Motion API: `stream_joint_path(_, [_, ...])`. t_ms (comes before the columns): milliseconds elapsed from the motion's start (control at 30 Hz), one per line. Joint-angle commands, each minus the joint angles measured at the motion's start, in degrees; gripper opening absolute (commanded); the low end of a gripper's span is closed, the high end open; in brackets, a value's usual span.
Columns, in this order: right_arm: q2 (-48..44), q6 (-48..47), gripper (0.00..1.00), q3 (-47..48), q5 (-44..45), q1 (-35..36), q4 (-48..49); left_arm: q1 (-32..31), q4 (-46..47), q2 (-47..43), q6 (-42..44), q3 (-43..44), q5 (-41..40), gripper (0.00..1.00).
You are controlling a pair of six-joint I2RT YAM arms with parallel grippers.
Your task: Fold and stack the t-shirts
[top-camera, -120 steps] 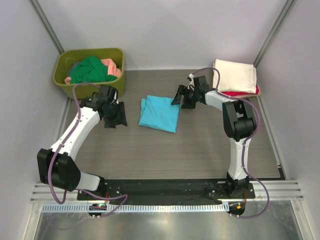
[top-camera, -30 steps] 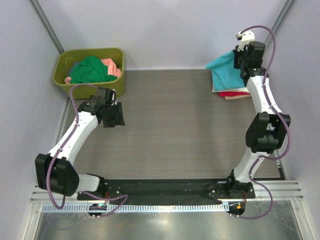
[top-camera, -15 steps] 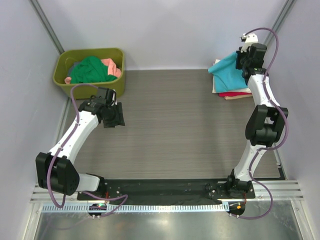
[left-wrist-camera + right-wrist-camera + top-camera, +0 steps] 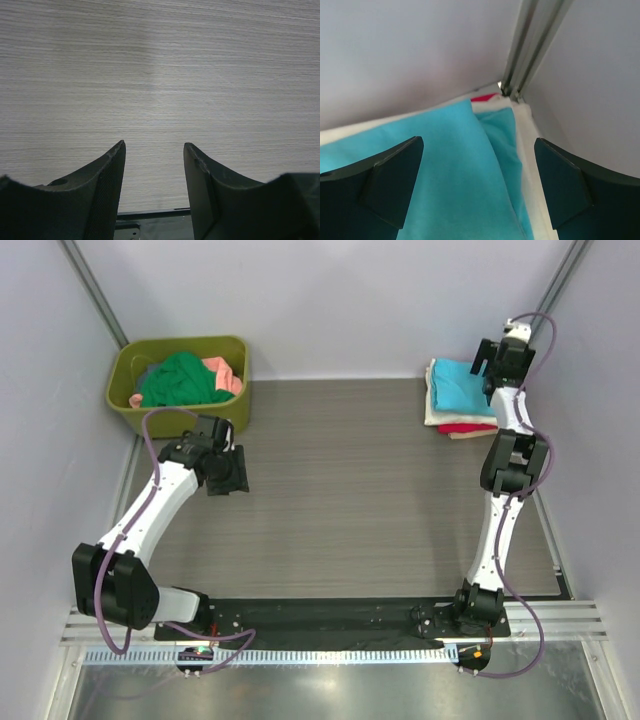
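Turquoise t-shirt (image 4: 458,383) is lying atop cream t-shirt (image 4: 432,414) and red t-shirt (image 4: 468,427), far-right corner. Right gripper (image 4: 479,142) is hovering above, jaws wide apart, empty. Left gripper (image 4: 154,145) is hanging half-parted over table (image 4: 350,490). Tub (image 4: 122,408) is holding green t-shirt (image 4: 180,380) and salmon-pink t-shirt (image 4: 228,375).

There are a turquoise t-shirt (image 4: 460,383), cream t-shirt (image 4: 433,418), red t-shirt (image 4: 465,427), green t-shirt (image 4: 180,380), seemingly salmon t-shirt (image 4: 228,375) and olive tub (image 4: 125,405).
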Motion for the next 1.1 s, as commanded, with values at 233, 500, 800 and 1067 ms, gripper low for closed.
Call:
stream_joint_path(233, [-16.0,3.8,0.99,-12.8,7.7,0.3,14.4,-0.7,1.1,-1.2,1.0,0.2,-1.2,0.51])
stream_joint_path(500, [-37.4,14.7,0.99,-35.0,6.1,0.3,17.2,-0.7,1.3,-2.6,1.1,0.4,-0.9,0.51])
stream_joint_path(800, [-62.9,37.5,1.00,-62.7,-16.3,3.6,13.8,-0.7,2.0,-6.1,0.7,-0.3,-1.3,0.68])
stream_joint_path(1067, [-75.6,28.2,1.00,-73.0,-8.3,29.1,1.4,-0.7,2.4,-9.9,0.2,-0.6,-4.2,1.00])
